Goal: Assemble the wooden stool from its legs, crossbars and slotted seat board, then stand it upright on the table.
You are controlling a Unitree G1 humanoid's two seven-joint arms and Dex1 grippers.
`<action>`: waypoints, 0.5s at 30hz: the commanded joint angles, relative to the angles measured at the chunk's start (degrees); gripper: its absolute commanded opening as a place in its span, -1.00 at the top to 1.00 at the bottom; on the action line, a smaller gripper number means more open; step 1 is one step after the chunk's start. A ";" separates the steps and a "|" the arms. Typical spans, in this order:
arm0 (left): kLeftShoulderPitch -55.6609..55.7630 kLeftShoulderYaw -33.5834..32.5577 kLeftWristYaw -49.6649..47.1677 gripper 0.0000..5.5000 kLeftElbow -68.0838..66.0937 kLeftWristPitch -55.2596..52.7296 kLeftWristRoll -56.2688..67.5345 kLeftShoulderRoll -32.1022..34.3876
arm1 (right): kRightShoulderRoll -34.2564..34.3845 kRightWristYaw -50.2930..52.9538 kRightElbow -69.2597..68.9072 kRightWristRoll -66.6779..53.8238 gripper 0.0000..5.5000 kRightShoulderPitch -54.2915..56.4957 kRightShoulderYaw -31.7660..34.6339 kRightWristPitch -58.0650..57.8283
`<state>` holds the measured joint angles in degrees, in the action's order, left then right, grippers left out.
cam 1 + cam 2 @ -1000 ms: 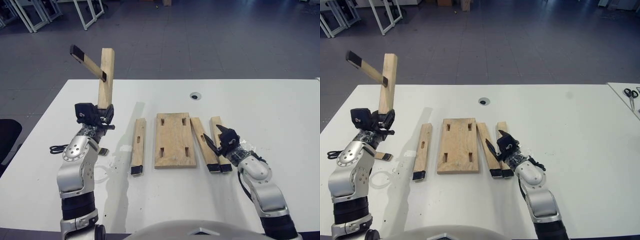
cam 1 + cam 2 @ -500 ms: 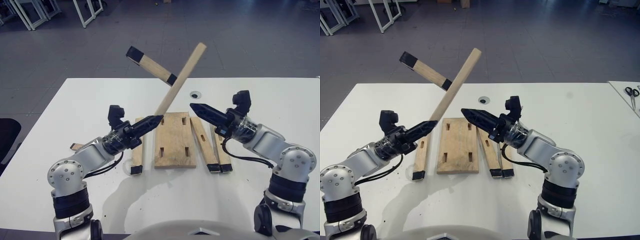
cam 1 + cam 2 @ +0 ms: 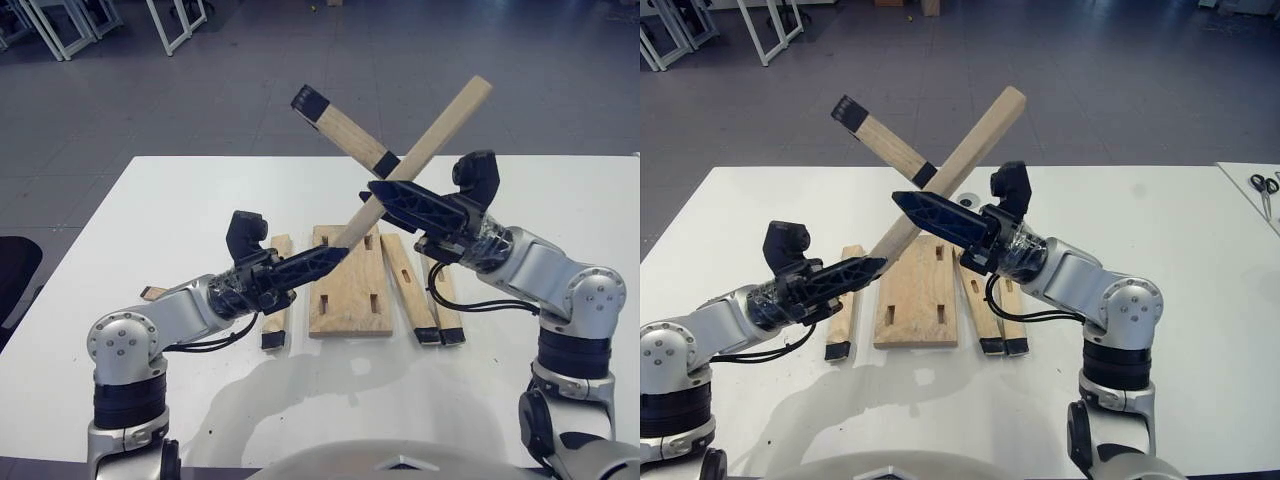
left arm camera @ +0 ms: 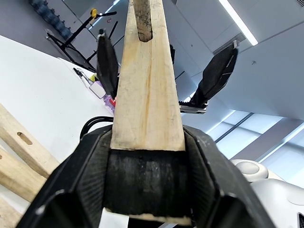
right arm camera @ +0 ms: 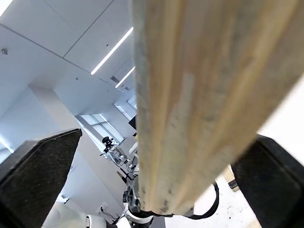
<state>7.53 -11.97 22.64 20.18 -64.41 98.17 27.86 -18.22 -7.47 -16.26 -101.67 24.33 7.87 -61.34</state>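
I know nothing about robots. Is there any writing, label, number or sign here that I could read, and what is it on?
None can be read.
The wooden leg, the seat board, the table, the left gripper and the right gripper show no legible print.

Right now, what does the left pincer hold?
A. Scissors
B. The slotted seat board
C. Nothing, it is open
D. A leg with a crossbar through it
D: the left pincer is shut on the lower end of a tilted leg, with a crossbar stuck through it, held above the seat board.
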 commanded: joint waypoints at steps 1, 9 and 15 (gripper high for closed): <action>0.44 0.44 0.74 0.26 0.24 1.03 0.17 2.48 | -3.59 -0.63 -0.04 -1.66 -0.65 1.50 -1.05 0.11; 2.55 1.75 2.47 0.26 -0.81 1.44 -0.30 4.81 | -8.17 -2.97 -0.08 -0.86 -0.11 3.08 -3.75 -0.16; 3.05 2.06 3.18 0.26 -0.33 2.53 0.30 4.99 | -9.54 -4.55 0.27 0.57 0.23 3.33 -4.53 0.08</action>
<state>9.32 -9.81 25.94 19.85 -62.93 98.47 31.90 -26.89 -11.36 -15.61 -101.49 26.09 3.76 -61.09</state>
